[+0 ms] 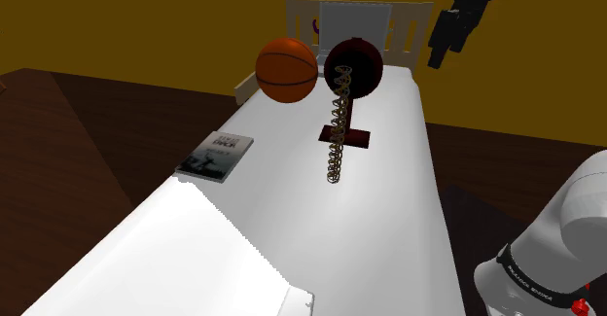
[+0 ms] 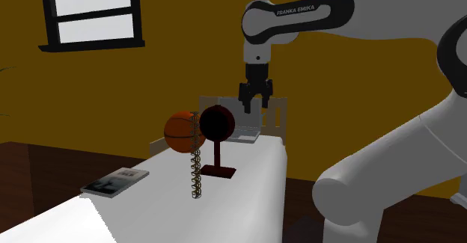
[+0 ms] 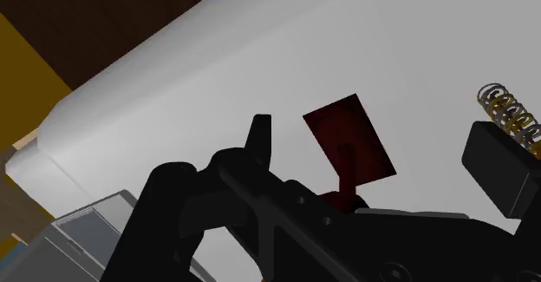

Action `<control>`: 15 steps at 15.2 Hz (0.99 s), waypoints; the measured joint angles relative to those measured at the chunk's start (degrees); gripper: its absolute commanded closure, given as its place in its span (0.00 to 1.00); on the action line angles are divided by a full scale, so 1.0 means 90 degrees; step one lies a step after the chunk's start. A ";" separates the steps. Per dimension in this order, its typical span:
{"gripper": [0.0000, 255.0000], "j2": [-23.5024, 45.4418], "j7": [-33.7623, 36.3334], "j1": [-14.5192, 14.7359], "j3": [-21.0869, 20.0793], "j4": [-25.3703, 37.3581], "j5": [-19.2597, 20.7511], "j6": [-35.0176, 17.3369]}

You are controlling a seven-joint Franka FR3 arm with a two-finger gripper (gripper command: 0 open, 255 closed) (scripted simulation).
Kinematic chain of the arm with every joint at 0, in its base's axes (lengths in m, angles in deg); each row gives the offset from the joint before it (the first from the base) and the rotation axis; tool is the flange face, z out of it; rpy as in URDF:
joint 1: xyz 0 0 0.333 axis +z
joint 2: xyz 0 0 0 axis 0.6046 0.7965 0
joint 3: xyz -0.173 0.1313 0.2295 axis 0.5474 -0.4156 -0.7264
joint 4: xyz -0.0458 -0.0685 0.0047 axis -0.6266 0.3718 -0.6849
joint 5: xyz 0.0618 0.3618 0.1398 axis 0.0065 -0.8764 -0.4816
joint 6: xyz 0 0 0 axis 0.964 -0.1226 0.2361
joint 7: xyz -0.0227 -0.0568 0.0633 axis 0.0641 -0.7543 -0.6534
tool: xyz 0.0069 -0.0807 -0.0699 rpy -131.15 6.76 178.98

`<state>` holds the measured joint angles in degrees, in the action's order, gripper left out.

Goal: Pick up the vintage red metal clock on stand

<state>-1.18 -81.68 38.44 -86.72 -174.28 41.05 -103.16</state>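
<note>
The clock (image 1: 353, 66) is a dark red round head on a thin post with a flat dark red base (image 1: 347, 136), standing upright on the far half of the white table (image 1: 292, 236). My black gripper (image 2: 256, 107) hangs open above and slightly behind the clock (image 2: 217, 122), not touching it. In the shoulder view the gripper (image 1: 440, 56) is up at the right of the clock. In the wrist view the open gripper (image 3: 377, 133) looks down on the base (image 3: 351, 141), with nothing between its fingers (image 3: 260, 137).
An orange basketball (image 1: 287, 69) sits close beside the clock on the shoulder view's left. A brass coil spring (image 1: 338, 139) stands upright just in front of the base. A magazine (image 1: 216, 156) lies near the table's left edge. White slatted furniture (image 1: 360, 17) stands behind the table.
</note>
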 measured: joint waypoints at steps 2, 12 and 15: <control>0.00 0.0125 -0.0077 0.0021 0.0037 0.0069 0.0000 -0.0060; 0.00 0.2510 -0.1608 0.0478 0.0541 0.1862 -0.0300 -0.0627; 0.00 0.3317 -0.2120 0.0590 0.0648 0.2620 -0.0483 -0.0647</control>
<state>28.68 -100.76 43.75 -80.89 -150.71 36.71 -108.99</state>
